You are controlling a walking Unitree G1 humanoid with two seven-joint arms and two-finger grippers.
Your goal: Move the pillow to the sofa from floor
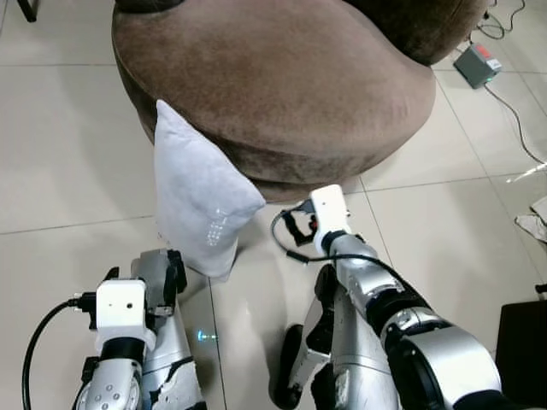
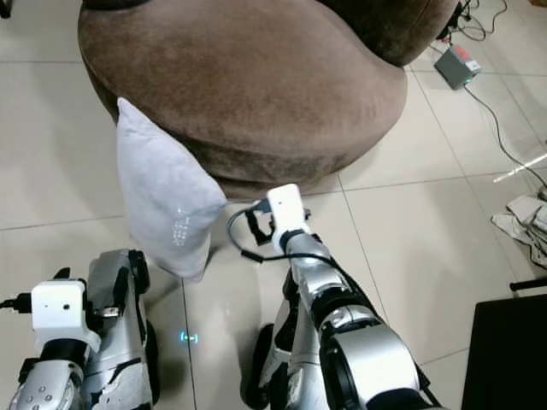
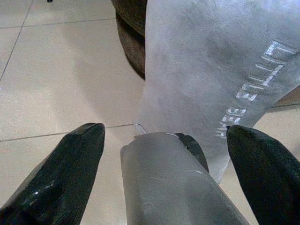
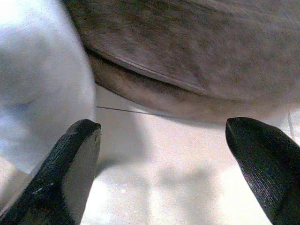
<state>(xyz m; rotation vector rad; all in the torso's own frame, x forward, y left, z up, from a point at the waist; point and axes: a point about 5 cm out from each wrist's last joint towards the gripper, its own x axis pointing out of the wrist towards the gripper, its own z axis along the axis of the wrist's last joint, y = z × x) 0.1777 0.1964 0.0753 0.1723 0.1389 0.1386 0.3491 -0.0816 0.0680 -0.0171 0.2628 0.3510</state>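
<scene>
A light grey pillow with small white lettering stands on end on the tiled floor, leaning against the front of the round brown sofa. My left gripper is low just in front of the pillow's bottom corner; in the left wrist view the left gripper is open, with the pillow close ahead and a silver part of my body between the fingers. My right gripper hovers to the right of the pillow near the sofa's base; the right wrist view has the right gripper open on nothing.
A grey power box with cables lies on the floor to the right of the sofa. A crumpled pale cloth and a black object sit at the right edge. My silver legs fill the lower middle.
</scene>
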